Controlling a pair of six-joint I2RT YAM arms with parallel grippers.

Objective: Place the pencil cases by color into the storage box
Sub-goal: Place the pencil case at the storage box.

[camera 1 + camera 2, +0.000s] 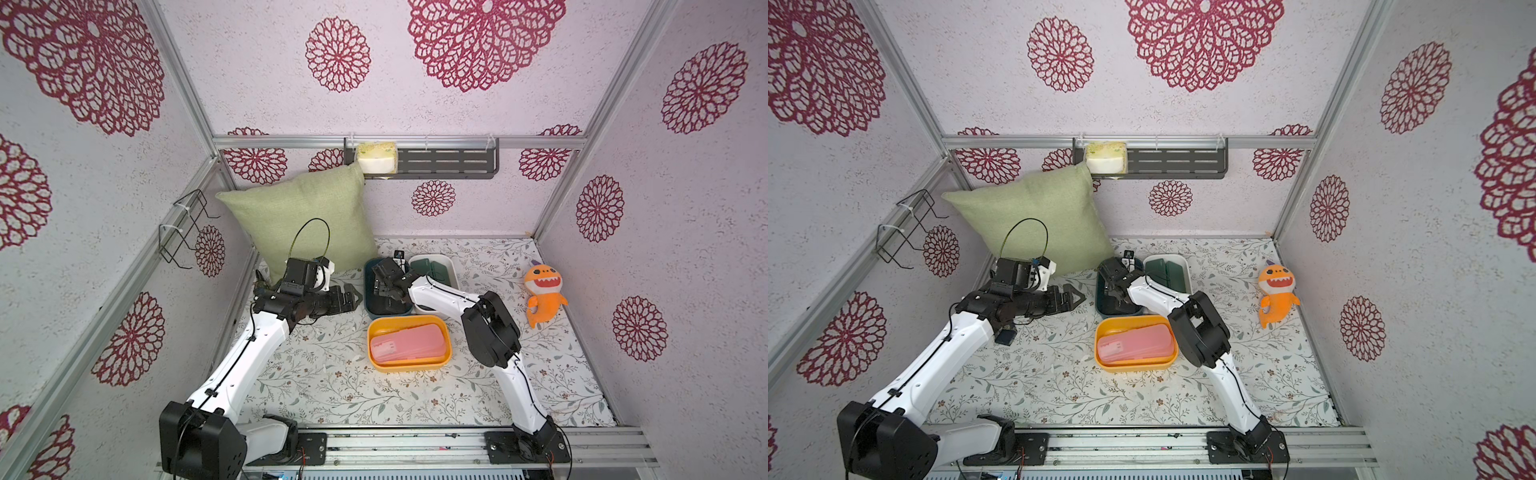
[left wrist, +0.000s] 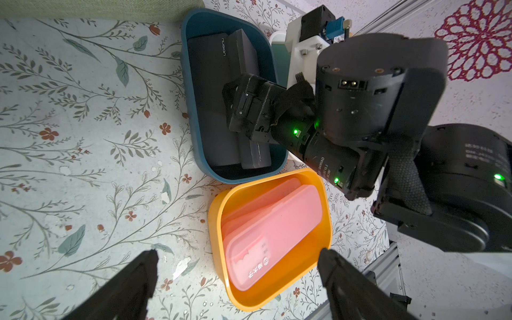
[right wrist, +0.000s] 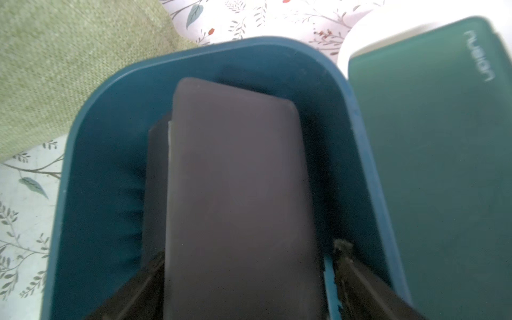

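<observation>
Three bins stand together on the flowered table. The blue bin (image 1: 367, 291) (image 2: 188, 83) (image 3: 83, 138) holds black pencil cases (image 2: 210, 97) (image 3: 235, 180). My right gripper (image 1: 385, 296) (image 3: 249, 252) reaches down into it, open, with the top black case lying between its fingers and a gap showing on one side. Stacked pink pencil cases (image 1: 407, 345) (image 2: 271, 230) lie in the orange bin (image 1: 447, 332) (image 2: 219, 221). Dark green cases (image 1: 428, 268) (image 3: 429, 138) fill the white bin (image 1: 452, 266). My left gripper (image 1: 351, 299) (image 2: 238, 255) hovers open and empty, left of the blue bin.
A green pillow (image 1: 303, 220) leans in the back left corner, close behind the left arm. At the right side of the table lies an orange plush toy (image 1: 542, 295). A dark shelf (image 1: 436, 162) hangs on the back wall and a wire rack (image 1: 183, 232) on the left wall.
</observation>
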